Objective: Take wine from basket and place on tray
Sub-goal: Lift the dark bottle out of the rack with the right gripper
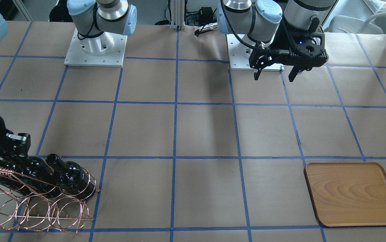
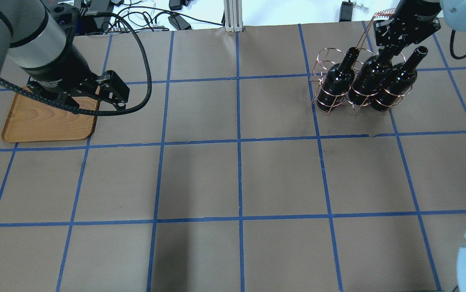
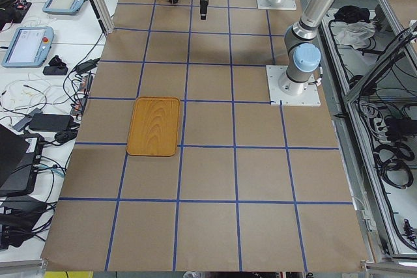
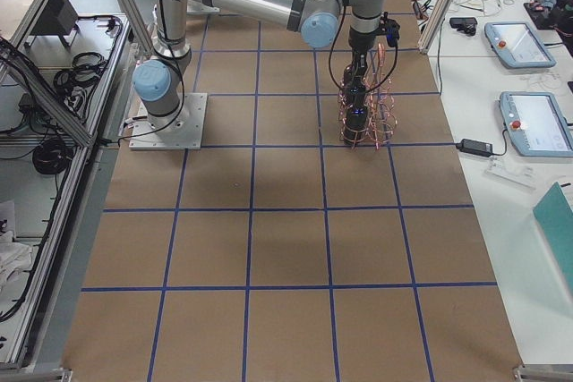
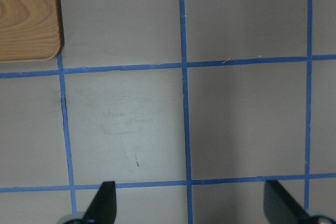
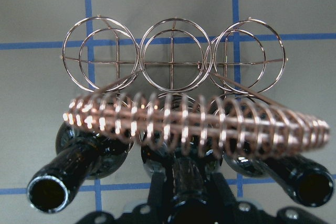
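Note:
Three glossy black wine bottles stand tilted in the copper wire basket (image 2: 325, 61) at the table's far right. My right gripper (image 2: 389, 50) is shut on the neck of the middle bottle (image 2: 364, 87); the right wrist view shows a finger (image 6: 160, 195) on each side of that neck (image 6: 187, 179), under the coiled handle (image 6: 199, 124). The outer bottles (image 2: 338, 81) (image 2: 395, 85) stand free. The wooden tray (image 2: 46, 123) lies far left. My left gripper (image 1: 275, 76) is open and empty, above the table by the tray's corner (image 5: 26, 14).
The table is brown paper with a blue tape grid (image 2: 239, 142). The basket's front row of hoops (image 6: 173, 59) holds no bottles. Both arm bases (image 1: 95, 47) stand at the robot's edge. Cables and teach pendants (image 3: 26, 43) lie on side benches.

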You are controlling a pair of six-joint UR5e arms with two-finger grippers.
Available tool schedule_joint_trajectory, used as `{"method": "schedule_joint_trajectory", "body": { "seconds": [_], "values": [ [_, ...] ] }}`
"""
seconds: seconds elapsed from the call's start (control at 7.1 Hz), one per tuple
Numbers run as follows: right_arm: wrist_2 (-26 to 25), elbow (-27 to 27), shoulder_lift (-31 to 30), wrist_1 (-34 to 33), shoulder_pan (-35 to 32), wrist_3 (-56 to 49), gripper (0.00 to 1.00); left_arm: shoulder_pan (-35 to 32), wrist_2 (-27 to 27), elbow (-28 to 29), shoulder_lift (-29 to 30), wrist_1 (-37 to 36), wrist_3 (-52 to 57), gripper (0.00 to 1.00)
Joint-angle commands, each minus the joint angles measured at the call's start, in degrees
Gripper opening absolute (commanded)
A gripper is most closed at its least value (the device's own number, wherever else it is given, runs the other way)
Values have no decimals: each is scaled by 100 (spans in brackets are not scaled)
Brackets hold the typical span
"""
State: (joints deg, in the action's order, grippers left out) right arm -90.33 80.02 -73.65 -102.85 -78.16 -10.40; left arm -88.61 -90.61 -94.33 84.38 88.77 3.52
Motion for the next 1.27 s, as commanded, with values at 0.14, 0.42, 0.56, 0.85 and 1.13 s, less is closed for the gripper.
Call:
{"method": "schedule_joint_trajectory", "body": {
  "seconds": [0.14,0.42,0.56,0.85,1.13],
  "values": [
    [15,-276,-578,817,3,21,12,1,0,2,0,0,0,100],
    [-55,-311,-1088,1509,-32,47,12,1,-79,2,0,0,35,100],
    [6,-268,-1316,2027,-50,395,11,1,-79,2,0,0,35,100],
    [24,-67,-1442,2646,-468,1176,3,123,-88,20,0,-9,35,100],
    [32,364,-1424,2516,-1443,2275,0,247,-88,20,9,0,35,100]
  ]
}}
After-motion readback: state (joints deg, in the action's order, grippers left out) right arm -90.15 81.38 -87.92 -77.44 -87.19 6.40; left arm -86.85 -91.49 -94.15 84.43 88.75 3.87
